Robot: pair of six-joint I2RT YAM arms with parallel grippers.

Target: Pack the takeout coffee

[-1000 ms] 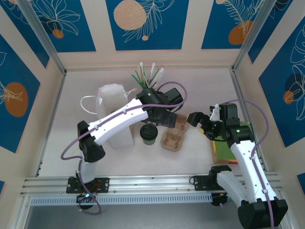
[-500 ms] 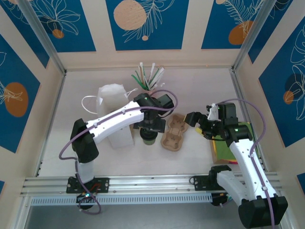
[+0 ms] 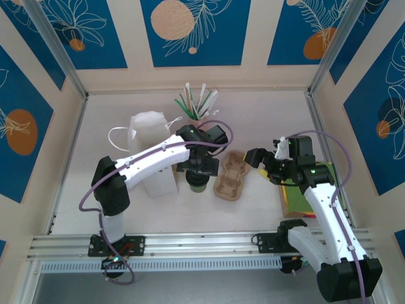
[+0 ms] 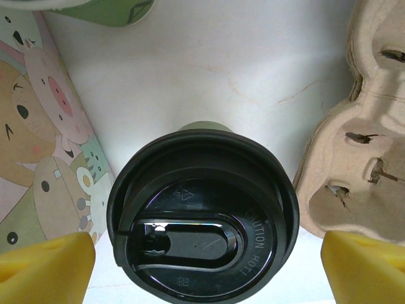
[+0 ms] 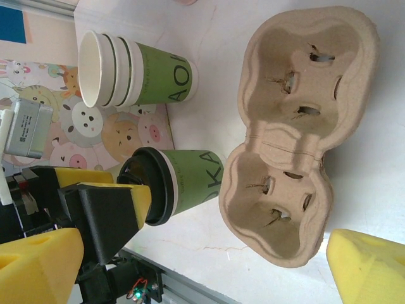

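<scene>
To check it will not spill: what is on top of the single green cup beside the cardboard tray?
A black lid covers the cup, with the open left claw over it. The lid hides what is inside.

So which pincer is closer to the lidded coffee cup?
Left. The left pincer hangs open directly over the coffee cup, fingers flanking its lid; the right pincer, open, sits to the cup's right, past the cardboard carrier.

left arm: leaning forward and to the right, wrist pointing down | left gripper (image 3: 197, 170): facing straight down, jaws standing wide apart, yellow pads (image 4: 44, 266) showing | right arm: standing bent at elbow, leaning inward | right gripper (image 3: 257, 163): aiming leftward, jaws standing wide apart
</scene>
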